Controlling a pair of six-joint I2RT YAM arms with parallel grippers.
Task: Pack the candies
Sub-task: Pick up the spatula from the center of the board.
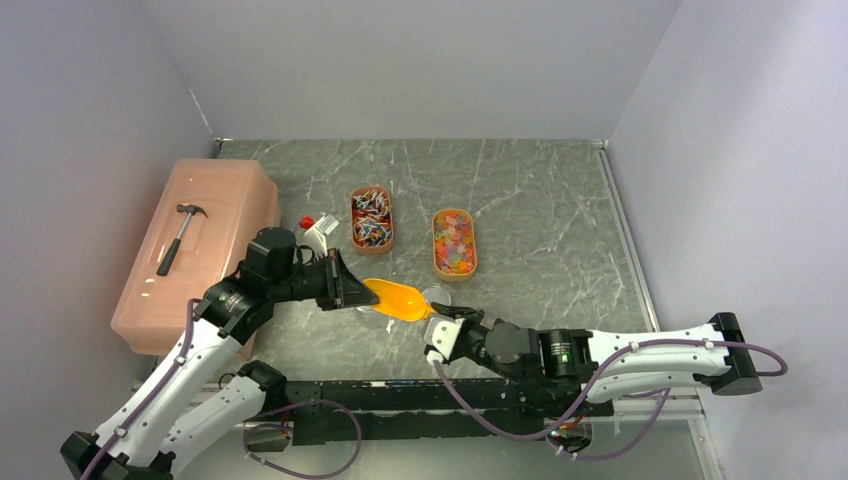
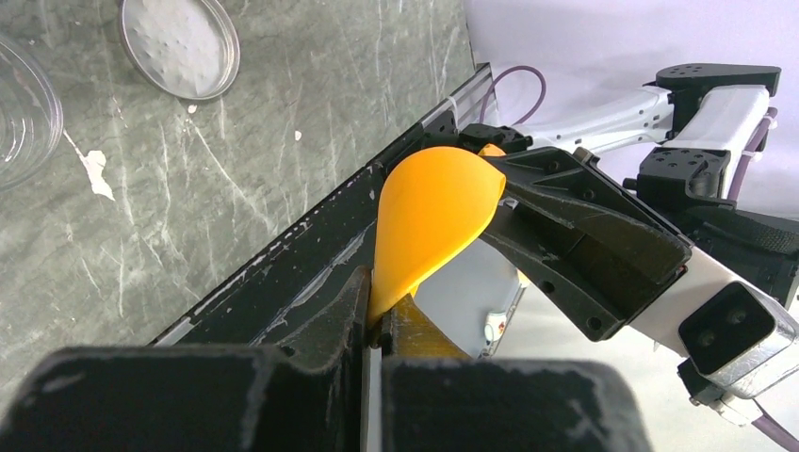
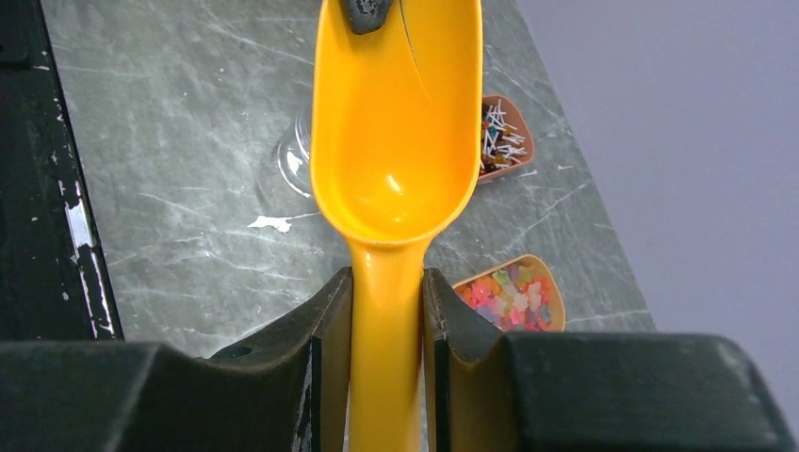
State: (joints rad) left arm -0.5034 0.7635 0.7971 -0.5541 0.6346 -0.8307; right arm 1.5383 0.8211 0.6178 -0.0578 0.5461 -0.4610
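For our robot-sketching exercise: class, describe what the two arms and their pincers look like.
The left arm and right arm are white shells with black joints, trailed by purple cables. The left pincer and right pincer are black, angular. A green light marks the right arm.

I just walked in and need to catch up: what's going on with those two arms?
Both arms have hold of the yellow-orange scoop at once. The left gripper pinches the rim of its bowl, and the right gripper is closed on the handle. The scoop is empty. The candies sit in their two trays farther back on the table.
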